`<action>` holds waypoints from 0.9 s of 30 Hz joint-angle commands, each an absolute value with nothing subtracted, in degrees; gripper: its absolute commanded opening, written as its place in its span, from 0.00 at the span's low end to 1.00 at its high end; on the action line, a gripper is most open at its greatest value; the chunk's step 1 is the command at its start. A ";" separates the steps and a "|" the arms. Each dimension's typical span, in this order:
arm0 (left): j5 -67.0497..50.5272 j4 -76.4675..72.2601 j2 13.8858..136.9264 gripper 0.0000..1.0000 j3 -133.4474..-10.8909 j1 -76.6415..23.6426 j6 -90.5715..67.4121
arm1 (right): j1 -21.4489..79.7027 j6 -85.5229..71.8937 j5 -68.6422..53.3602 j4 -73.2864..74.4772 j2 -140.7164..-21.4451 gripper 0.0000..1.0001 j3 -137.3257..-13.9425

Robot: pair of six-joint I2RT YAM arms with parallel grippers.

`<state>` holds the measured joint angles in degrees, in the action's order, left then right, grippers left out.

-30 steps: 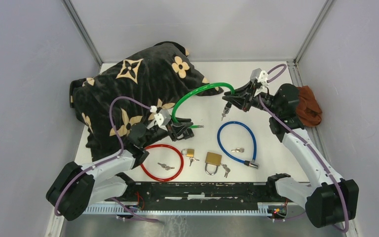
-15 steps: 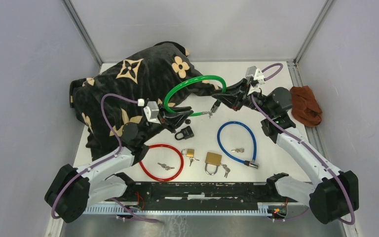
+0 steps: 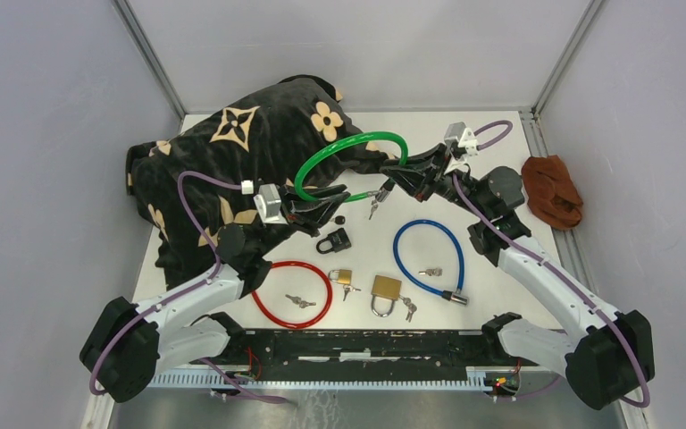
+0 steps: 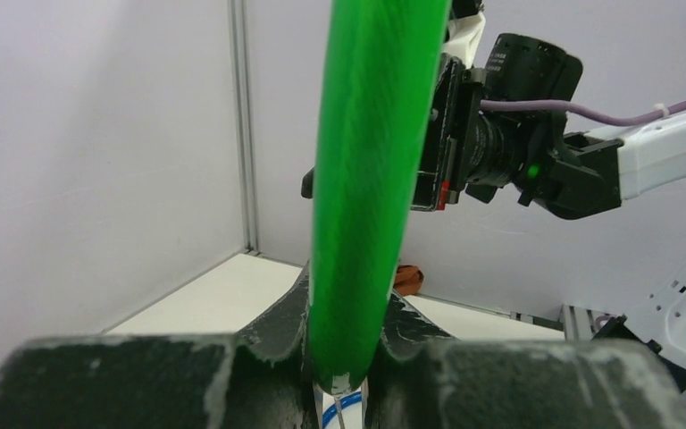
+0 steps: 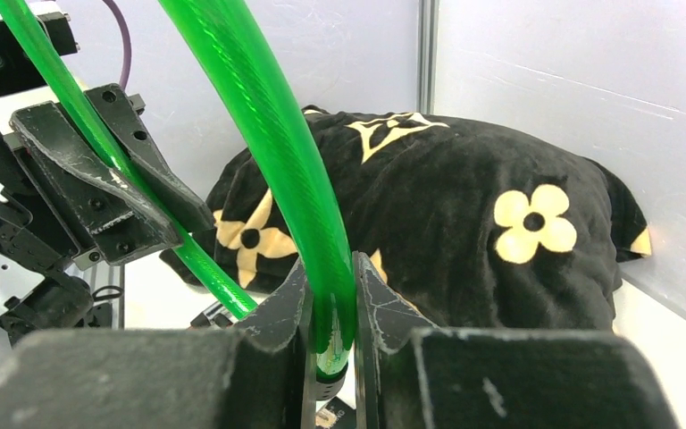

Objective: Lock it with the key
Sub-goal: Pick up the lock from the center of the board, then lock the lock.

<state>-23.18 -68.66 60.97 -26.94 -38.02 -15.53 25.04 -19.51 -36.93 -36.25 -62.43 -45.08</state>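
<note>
Just beside the black blanket (image 3: pixel 232 152), the green cable lock (image 3: pixel 348 143) is held off the worktop (image 3: pixel 371 246), with the left claw (image 3: pixel 326 204) and right claw (image 3: pixel 391 183) each clamped on an end. Risk: the springy cable twists in a claw, so the ends miss or jam.

Behind the green cable loop (image 4: pixel 366 179) you have the black blanket (image 3: pixel 232 170), very near; the black padlock (image 3: pixel 333 240) lies just before it. Between padlock and blue cable lock (image 3: pixel 399 255), bare table (image 3: pixel 371 250) gives passage.
</note>
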 commanded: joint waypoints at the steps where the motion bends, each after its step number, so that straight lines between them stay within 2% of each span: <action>1: -21.35 -68.33 58.76 0.02 -29.56 -38.46 -8.67 | 25.37 -16.92 -35.75 -34.75 -60.43 0.00 -46.29; 9: -22.68 -68.40 60.18 0.02 -29.95 -38.54 -12.39 | 27.46 -17.77 -36.19 -37.32 -61.52 0.00 -46.58; 19: -23.54 -65.95 57.90 0.02 -30.31 -38.81 -11.28 | 27.59 -3.80 -28.01 -22.00 -60.17 0.00 -49.29; 27: -23.68 -67.32 59.52 0.02 -30.44 -38.81 -12.66 | 27.91 -8.85 -31.83 -26.65 -60.72 0.00 -49.23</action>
<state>-22.83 -62.33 59.61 -27.49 -38.39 -11.60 27.27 -7.46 -30.20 -24.27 -61.39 -46.94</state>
